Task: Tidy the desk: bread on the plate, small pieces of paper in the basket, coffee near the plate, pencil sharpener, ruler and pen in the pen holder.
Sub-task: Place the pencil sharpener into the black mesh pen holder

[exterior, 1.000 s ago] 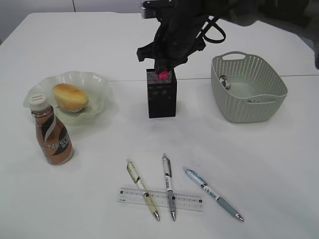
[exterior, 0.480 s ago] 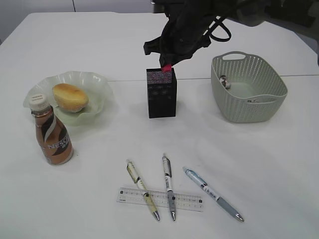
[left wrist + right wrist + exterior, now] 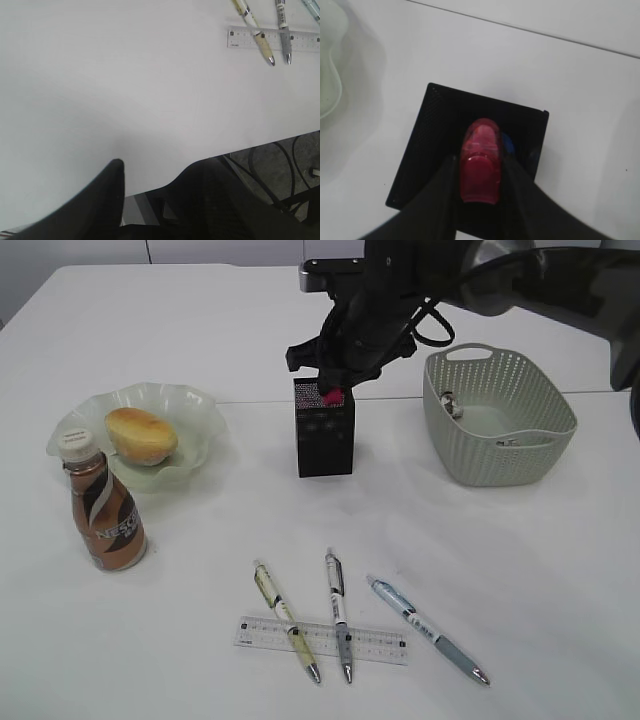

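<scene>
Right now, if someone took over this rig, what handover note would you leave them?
Right gripper: shut on the red pencil sharpener, directly over the pen holder, not released.
Left gripper: open, empty, near the desk edge.
Done: bread on the plate, coffee beside it, paper scraps in the basket.
Left: drop the sharpener, then the ruler and three pens.

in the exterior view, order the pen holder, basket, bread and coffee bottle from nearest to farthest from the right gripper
From the right gripper:
1. pen holder, directly below it
2. basket, to its right
3. bread, left, on the plate
4. coffee bottle, front left
</scene>
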{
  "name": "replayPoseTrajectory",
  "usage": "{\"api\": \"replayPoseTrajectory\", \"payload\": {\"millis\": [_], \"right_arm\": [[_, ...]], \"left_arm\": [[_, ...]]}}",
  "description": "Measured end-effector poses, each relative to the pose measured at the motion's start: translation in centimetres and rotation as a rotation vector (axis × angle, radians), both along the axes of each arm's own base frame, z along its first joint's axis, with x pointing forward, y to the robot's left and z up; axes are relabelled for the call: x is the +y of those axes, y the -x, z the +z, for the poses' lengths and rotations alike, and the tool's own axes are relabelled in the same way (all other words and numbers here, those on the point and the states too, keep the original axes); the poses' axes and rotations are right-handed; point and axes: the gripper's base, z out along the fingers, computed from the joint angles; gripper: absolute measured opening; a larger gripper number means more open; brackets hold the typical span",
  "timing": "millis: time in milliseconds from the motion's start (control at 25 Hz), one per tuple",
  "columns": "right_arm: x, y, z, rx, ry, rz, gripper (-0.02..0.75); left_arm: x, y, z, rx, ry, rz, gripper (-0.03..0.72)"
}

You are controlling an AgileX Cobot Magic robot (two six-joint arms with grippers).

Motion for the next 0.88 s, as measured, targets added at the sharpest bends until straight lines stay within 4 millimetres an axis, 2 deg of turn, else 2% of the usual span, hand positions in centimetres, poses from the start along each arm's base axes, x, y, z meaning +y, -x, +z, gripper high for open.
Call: {"api": "replayPoseTrajectory", "payload": {"millis": [520, 880], "right_arm": [[0.03, -0.02, -0.09, 0.001, -0.002, 0.000, 0.216], [0.05, -0.03, -0.08, 0.000, -0.005, -0.001, 0.425]], "left_arm": [[0.00, 0.00, 0.00, 0.000, 0.000, 0.000, 0.372], [0.00, 0.00, 0.00, 0.000, 0.000, 0.000, 0.372]]}}
